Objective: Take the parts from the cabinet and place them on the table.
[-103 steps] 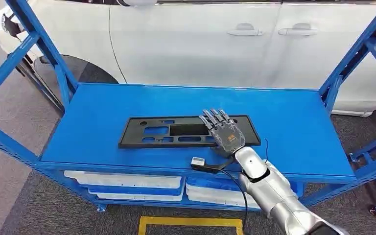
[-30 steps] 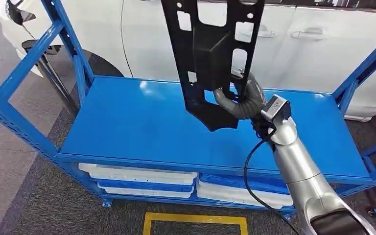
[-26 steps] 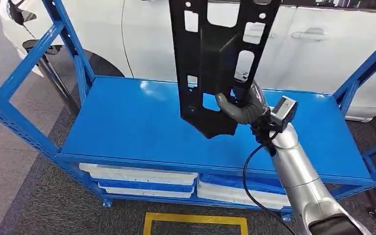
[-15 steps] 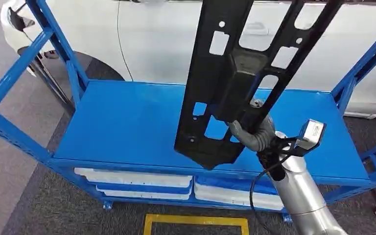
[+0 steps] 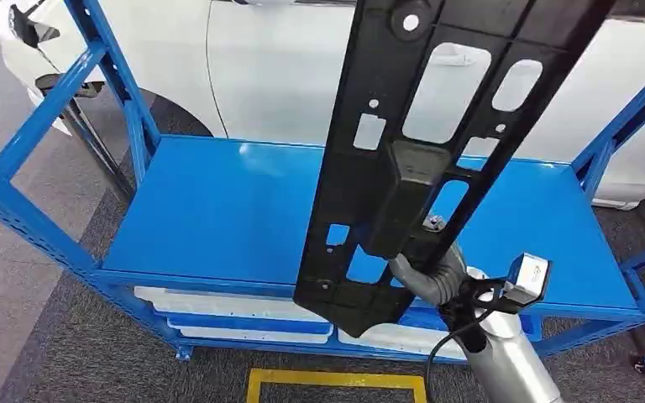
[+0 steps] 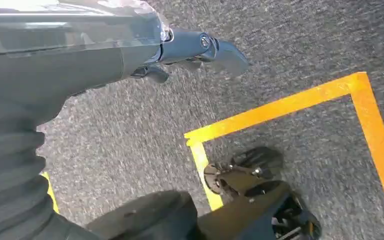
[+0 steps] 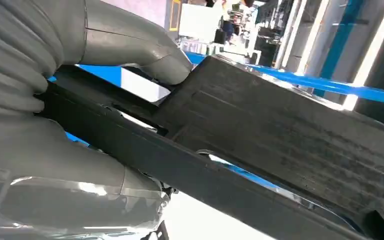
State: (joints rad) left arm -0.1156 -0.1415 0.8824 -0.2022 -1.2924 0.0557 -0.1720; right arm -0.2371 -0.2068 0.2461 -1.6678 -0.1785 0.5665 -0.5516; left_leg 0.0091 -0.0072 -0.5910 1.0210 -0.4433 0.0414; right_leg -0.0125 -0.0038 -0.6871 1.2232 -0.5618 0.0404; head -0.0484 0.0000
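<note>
Blue steel racking stands ahead of the robot, its upper shelf [image 5: 218, 210] bare and glossy, white trays [image 5: 235, 306] stacked on the level beneath, and a white car [image 5: 269, 75] parked just behind. Grey carpet with a yellow taped outline [image 5: 336, 384] covers the floor.

The right robot hand [image 5: 430, 275] grasps the black panel [image 5: 424, 159] near its lower end, thumb and fingers wrapped through one of its cut-outs; the right wrist view shows the thumb pressed against the part's raised centre block. The long, flat panel rises steeply above the robot hand, tilting up and away, with its lower tip hanging just beyond the shelf's front edge, clear of the surface. The left robot hand [image 6: 190, 50] hangs over the carpet, holding nothing; its fingers look loosely extended.

Risk, as I judge it: the grip sits far below the panel's middle, so the long upper span could lever in the fingers and twist or slip during a turn. That tall end could also strike the rack's blue uprights [image 5: 613, 109] beside the robot hand.
</note>
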